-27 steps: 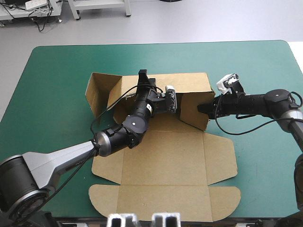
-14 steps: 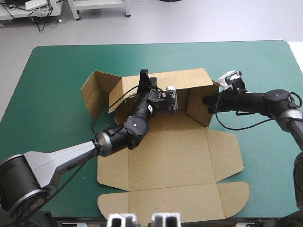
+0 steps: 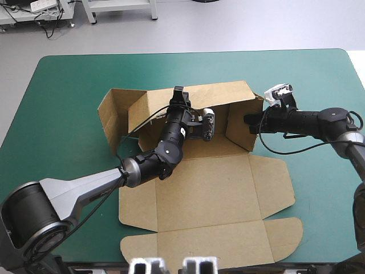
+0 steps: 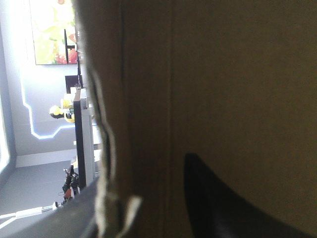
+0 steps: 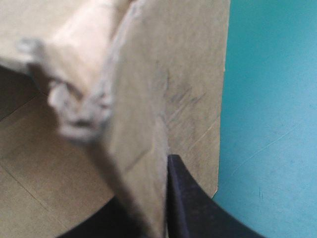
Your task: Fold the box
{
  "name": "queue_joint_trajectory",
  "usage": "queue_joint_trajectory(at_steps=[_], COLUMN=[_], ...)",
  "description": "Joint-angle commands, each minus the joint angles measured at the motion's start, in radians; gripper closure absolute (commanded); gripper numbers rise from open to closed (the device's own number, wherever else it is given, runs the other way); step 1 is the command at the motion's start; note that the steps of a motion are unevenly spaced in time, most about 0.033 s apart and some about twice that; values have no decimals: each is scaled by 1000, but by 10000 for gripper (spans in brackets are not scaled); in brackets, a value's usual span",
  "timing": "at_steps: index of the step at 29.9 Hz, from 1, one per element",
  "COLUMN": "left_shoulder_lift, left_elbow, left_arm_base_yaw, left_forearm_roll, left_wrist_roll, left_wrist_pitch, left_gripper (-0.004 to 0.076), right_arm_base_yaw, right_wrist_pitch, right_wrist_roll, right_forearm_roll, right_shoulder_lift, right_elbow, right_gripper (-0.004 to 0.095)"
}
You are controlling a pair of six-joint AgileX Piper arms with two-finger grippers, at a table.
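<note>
**Box swung toward the table's right, right gripper clamped on its right wall**

Since the earlier pictures, the box (image 3: 211,194) has been turned and carried toward the table's right edge. Its right wall has been stood more upright, and the right gripper (image 3: 249,120) has been drawn back with it.

From the high view, the box is seen at the middle of the teal-green cover (image 3: 68,91). The far wall and both side walls are raised, and the lid is laid flat toward the near edge. Bare cover is left on all sides of the board but the near one. The left gripper (image 3: 215,124) is reached inside the tray, near the far wall.

In the left wrist view, a sheet of brown board (image 4: 237,74) is seen close up at the left gripper (image 4: 143,173).

In the right wrist view, the right wall (image 5: 183,74) is gripped edge-on by the right gripper (image 5: 148,198), one finger on each face. Smooth cover (image 5: 272,99) is shown beside it.
</note>
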Motion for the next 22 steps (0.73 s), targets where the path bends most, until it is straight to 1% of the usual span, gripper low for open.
queue_joint_trajectory(at_steps=[1,3,6,8,12,15,22], left_shoulder_lift=[-25,-32,-63,-89,-149,-186,-235], left_elbow=[-15,-15,-15,-15,-15,-15,-15], left_arm_base_yaw=[-6,-6,-16,-31,-89,-126,-137], left_forearm_roll=[16,16,16,14,14,15,15], left_wrist_roll=[-3,-11,-71,-77,-81,-124,-226], left_wrist_pitch=[-34,-42,-43,-35,48,127,259], left_gripper=[275,226,225,229,229,232,232], right_arm_base_yaw=[0,0,0,0,0,0,19], right_wrist_pitch=[39,36,30,11,-15,-28,-30], right_wrist_roll=[24,28,32,44,48,52,71], right_forearm_roll=[51,49,47,40,40,40,42], right_shoulder_lift=[-29,-29,-29,-29,-29,-29,-30], right_elbow=[-23,-23,-23,-23,-23,-23,-23], right_gripper=[911,911,911,911,911,910,909])
